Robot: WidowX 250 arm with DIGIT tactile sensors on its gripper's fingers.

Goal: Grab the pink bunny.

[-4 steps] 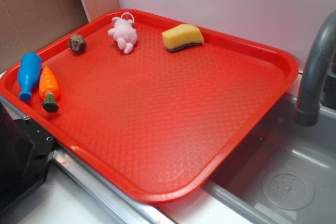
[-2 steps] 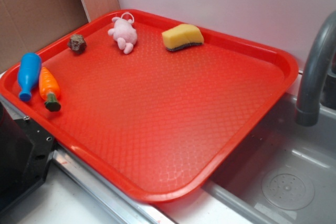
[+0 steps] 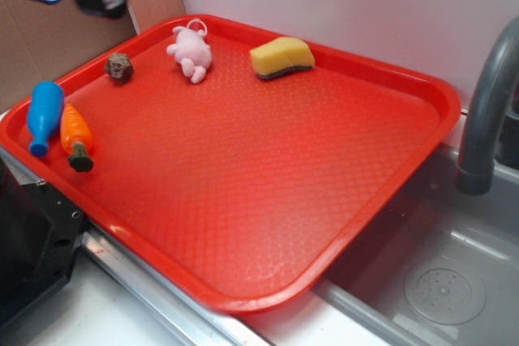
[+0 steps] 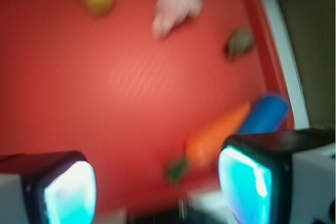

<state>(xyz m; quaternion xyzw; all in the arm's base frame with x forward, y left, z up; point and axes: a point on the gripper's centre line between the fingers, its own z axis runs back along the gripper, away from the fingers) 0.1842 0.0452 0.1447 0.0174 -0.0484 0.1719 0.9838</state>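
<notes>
Two glowing fingers stand wide apart on the gripper [image 4: 157, 187], holding nothing, high at the far left. Approach stage: the pink bunny [image 3: 191, 51] lies untouched on the red tray's [image 3: 422, 87] far edge, needing reach and descent.

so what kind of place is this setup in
Likely a toy kitchen sink area: a grey faucet curves over a sink basin with a drain, and a red tray beside it holds play items like a toy carrot.
</notes>
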